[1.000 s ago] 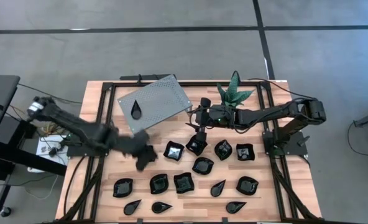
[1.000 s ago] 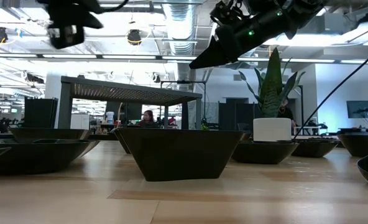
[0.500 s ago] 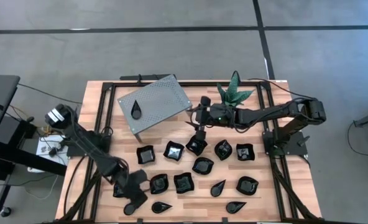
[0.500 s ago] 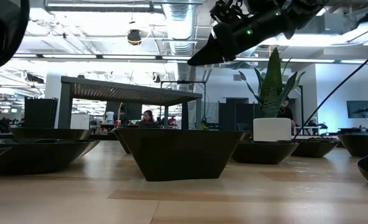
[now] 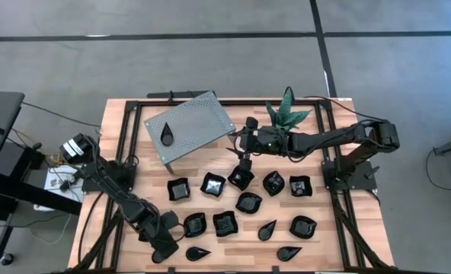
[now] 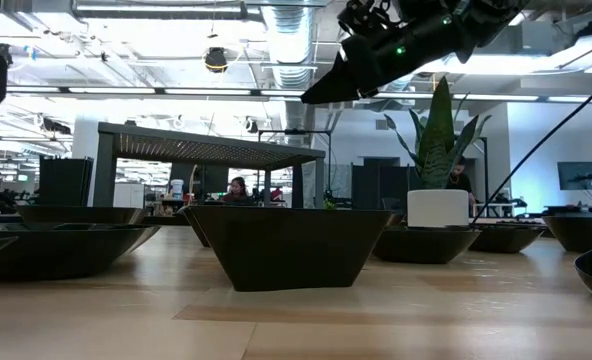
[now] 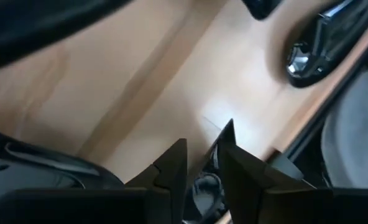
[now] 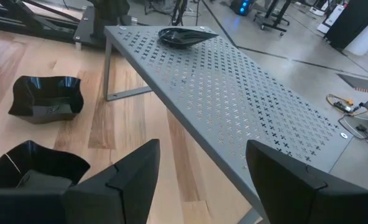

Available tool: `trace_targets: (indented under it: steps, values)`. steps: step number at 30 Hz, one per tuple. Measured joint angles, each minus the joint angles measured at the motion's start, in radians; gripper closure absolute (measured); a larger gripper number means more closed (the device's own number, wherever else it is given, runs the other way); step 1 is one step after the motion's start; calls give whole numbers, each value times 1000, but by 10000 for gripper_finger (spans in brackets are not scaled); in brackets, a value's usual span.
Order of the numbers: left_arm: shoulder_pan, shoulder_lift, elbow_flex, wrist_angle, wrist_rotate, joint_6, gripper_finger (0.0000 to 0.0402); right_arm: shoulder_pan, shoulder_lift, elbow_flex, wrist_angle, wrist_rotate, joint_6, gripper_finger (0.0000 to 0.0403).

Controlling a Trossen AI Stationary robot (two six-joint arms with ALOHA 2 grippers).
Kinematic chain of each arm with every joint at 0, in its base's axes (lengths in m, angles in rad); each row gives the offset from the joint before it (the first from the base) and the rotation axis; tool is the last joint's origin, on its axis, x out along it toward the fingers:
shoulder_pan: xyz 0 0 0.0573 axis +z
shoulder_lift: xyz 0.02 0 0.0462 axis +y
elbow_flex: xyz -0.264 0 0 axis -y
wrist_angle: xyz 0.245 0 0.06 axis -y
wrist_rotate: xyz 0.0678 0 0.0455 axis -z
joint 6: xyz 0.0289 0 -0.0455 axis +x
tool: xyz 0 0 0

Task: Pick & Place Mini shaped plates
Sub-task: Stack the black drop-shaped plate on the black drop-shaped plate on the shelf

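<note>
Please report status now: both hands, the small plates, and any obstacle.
Left hand low at front-left plates, nothing visibly held. Right hand open above a square plate. One teardrop plate on grey stand. No obstacle seen.

surface: wooden table [image 5: 131, 125] | on it: grey perforated stand [image 5: 199, 122] at the back, potted plant [image 5: 286, 114] beside it, black mini plates [image 5: 249, 202] scattered across the front | stand holds one teardrop plate [image 5: 167, 134]

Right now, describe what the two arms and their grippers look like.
Both arms are dark, nearly black, jointed links with thin cables running along them. The left arm has a pale, whitish joint near its base; its left gripper has dark, angular, pointed fingers. The right arm shows small green lights near the wrist; the right gripper has broad black wedge-shaped fingers.
</note>
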Motion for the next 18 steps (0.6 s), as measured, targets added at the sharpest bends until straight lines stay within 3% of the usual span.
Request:
trace_targets:
  steps: [6, 12, 18]
  values:
    - [0, 23, 0, 7, 3, 0, 320, 0, 0, 0, 0, 0, 0, 168]
    - [0, 23, 0, 26, 13, 1, 392, 0, 0, 0, 0, 0, 0, 168]
    - [22, -10, 0, 52, -55, 3, 396, 0, 0, 0, 0, 0, 0, 168]
